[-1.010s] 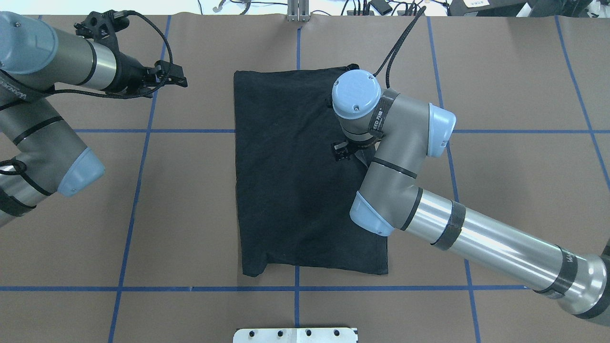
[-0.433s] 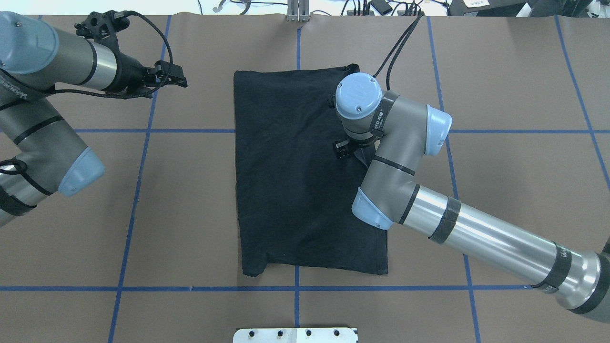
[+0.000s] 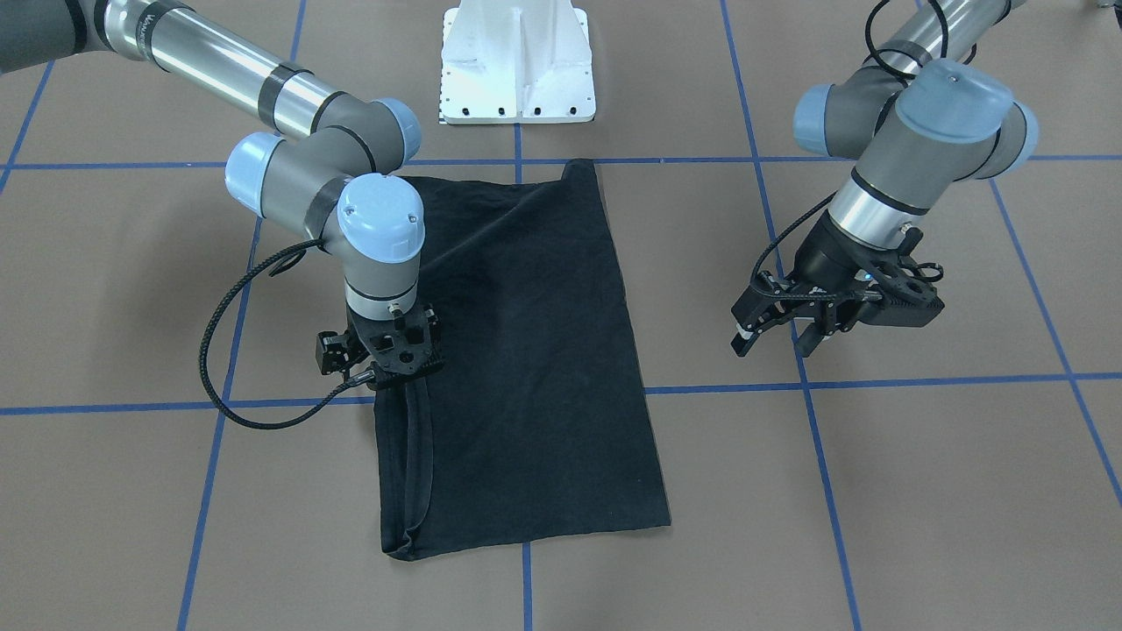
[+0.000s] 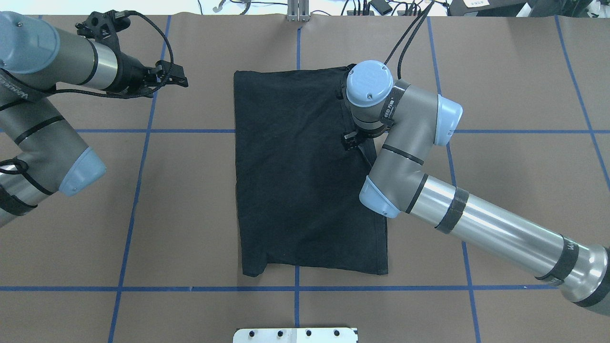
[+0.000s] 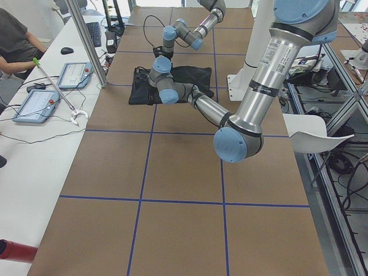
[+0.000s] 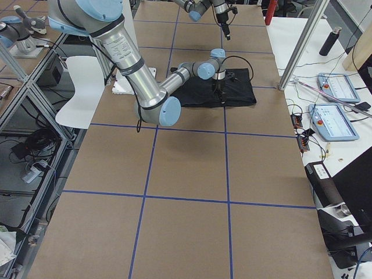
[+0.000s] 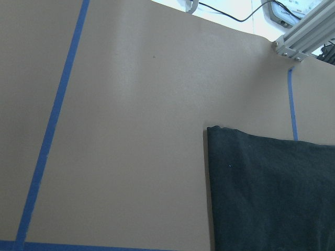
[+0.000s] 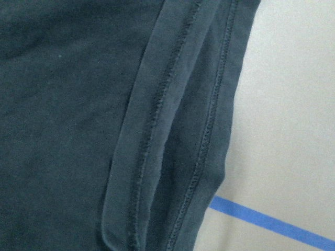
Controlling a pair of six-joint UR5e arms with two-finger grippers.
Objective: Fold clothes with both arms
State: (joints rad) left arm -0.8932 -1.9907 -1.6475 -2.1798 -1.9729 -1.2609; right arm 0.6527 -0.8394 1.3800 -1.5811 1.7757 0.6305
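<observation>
Directly beneath the right gripper [image 3: 396, 359]: the robot's-right long edge of the black T-shirt [image 3: 526, 350], spread flat at the middle of the brown table [image 3: 877, 491]. Well apart from the left gripper [image 3: 777, 340], with a broad strip of bare table and a blue tape line [image 3: 822, 482] between. In the left wrist view, only one corner of the cloth, low and to the right.

Folded into a long rectangle, short ends toward and away from the white pedestal base [image 3: 517, 61]. Plain black on the upturned face, lightly creased, with a diagonal wrinkle near the base end. Along the edge under the right gripper, a narrow doubled-over strip running on to the end away from the base. Seen close in the right wrist view as two stitched hems [image 8: 157, 136] lying side by side, the outer one right at the cloth's border beside bare table. At the base end, one corner poking out slightly past the rest.

Right gripper pointed straight down, low over that folded strip, fingers hard to pick out against its own body and the black cloth, but parted; cannot tell whether pinching fabric. Left gripper held above bare table, angled down, fingers [image 3: 743, 337] clearly spread, nothing between them, touching nothing
</observation>
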